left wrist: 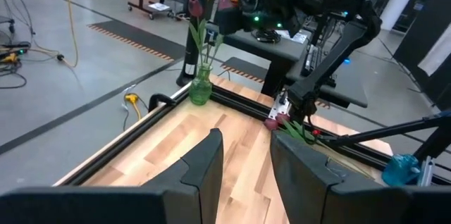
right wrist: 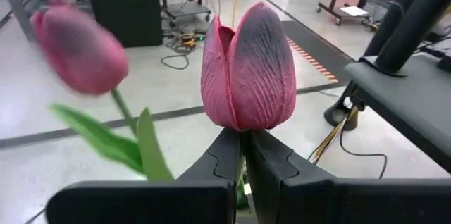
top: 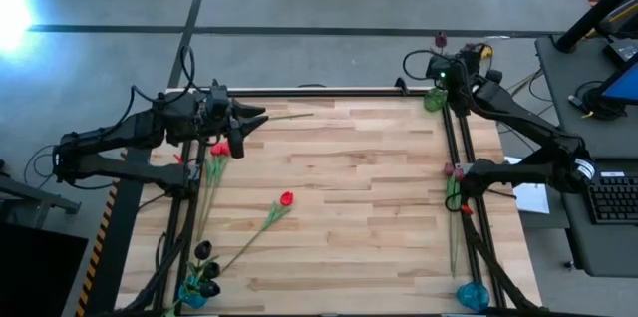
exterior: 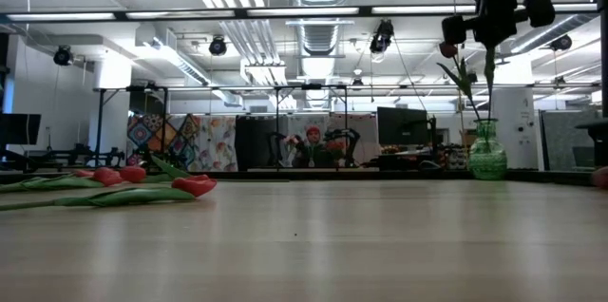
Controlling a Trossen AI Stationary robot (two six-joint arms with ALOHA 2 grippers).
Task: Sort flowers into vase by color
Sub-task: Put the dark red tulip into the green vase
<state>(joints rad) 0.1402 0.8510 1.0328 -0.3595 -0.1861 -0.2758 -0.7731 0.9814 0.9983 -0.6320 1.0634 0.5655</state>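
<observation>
A maroon-pink flower (right wrist: 246, 69) stands upright above the green glass vase (exterior: 487, 152) at the table's far right corner, and my right gripper (right wrist: 243, 135) is shut on it. A second maroon flower (exterior: 448, 50) stands in that vase. My left gripper (left wrist: 246, 159) is open over the far left of the table, touching nothing. Below it several red flowers (top: 219, 148) lie flat on the wood. One more red flower (top: 287, 198) lies nearer the middle. Dark flowers (top: 204, 252) stand in a blue vase (top: 192, 295) at the near left corner. My right gripper pinches the maroon-pink flower's stem just below the head (right wrist: 243, 130) between its two fingers. The fingers come roughly level, pointing toward the far side. The head stands upright above the fingertips, and the stem (exterior: 490, 79) hangs down to the green vase's mouth.
Pink flowers (top: 454, 170) lie along the table's right edge. A second blue vase (top: 472, 295) stands at the near right corner. The middle of the wooden top (top: 359, 187) is bare. Black rails frame the table, and a desk with a keyboard stands beyond the right edge.
</observation>
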